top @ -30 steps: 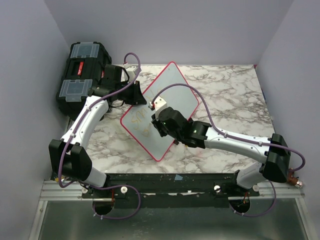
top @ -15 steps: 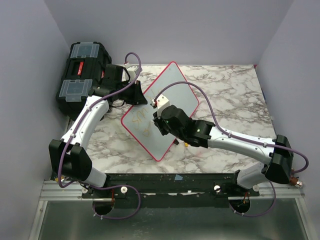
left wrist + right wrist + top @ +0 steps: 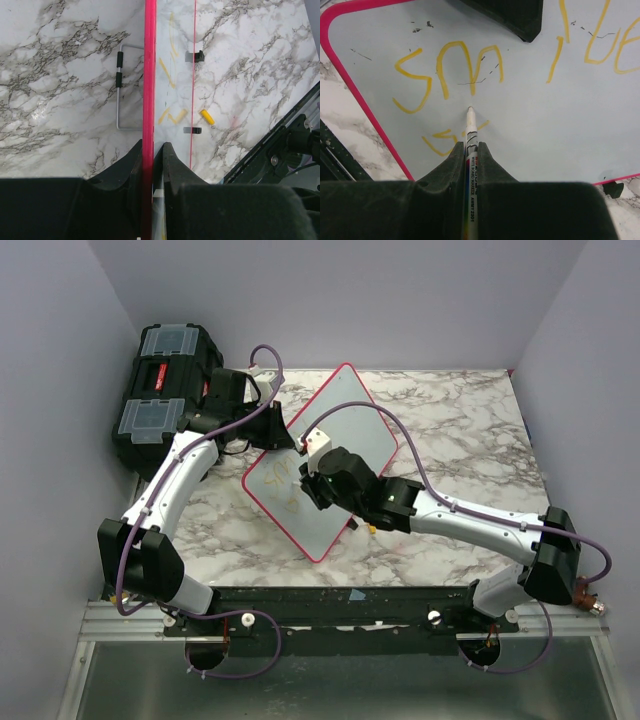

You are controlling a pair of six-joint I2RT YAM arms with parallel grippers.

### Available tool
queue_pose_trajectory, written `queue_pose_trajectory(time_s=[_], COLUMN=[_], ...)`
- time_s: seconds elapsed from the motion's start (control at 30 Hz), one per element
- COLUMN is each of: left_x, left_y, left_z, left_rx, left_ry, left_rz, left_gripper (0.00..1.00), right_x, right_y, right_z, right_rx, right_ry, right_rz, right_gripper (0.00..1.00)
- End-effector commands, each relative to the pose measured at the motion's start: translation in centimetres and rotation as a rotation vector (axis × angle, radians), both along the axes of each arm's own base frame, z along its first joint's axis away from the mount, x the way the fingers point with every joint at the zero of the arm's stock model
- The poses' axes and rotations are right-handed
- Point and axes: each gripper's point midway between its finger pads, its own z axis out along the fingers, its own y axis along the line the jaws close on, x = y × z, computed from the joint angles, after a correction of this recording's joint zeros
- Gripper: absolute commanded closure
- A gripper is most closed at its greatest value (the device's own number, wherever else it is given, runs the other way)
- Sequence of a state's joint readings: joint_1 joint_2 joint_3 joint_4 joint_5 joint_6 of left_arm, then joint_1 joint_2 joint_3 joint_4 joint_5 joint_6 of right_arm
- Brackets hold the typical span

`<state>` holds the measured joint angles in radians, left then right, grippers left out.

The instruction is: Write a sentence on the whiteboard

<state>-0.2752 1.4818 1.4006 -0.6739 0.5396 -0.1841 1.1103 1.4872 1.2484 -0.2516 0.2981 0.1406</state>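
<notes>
the sentence (image 3: 469, 70) looks partly written; right gripper (image 3: 470, 147) pinches the marker (image 3: 471, 127) on its second line, left gripper (image 3: 152, 150) clamps the whiteboard (image 3: 360, 445) edge

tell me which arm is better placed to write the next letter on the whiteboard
Right. The right hand grips the marker, its tip pointing at the whiteboard just below the yellow letters. The left hand is clamped on the board's pink edge, apparently steadying it, and has no pen.

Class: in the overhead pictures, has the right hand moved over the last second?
Yes: the right hand has crept slightly left over the whiteboard, toward the black toolbox.
</notes>
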Motion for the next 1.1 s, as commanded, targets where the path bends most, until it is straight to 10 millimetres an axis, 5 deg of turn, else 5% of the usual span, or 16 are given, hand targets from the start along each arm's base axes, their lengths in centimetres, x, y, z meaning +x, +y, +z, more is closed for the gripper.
queue_pose_trajectory(time_s=[0.0, 1.07], left_x=[0.8, 1.4], left_y=[1.3, 0.8], left_z=[-1.8, -1.6], left_rx=[0.124, 0.108], left_ry=[-0.029, -0.028], left_rz=[0.009, -0.002], left_gripper=[1.0, 1.0], right_x=[0.5, -2.1], right_y=[0.9, -2.4], right_z=[0.0, -6.3], right_rx=[-0.003, -0.133], right_ry=[0.0, 0.141], right_rz=[0.016, 0.01], right_gripper=[0.99, 0.99])
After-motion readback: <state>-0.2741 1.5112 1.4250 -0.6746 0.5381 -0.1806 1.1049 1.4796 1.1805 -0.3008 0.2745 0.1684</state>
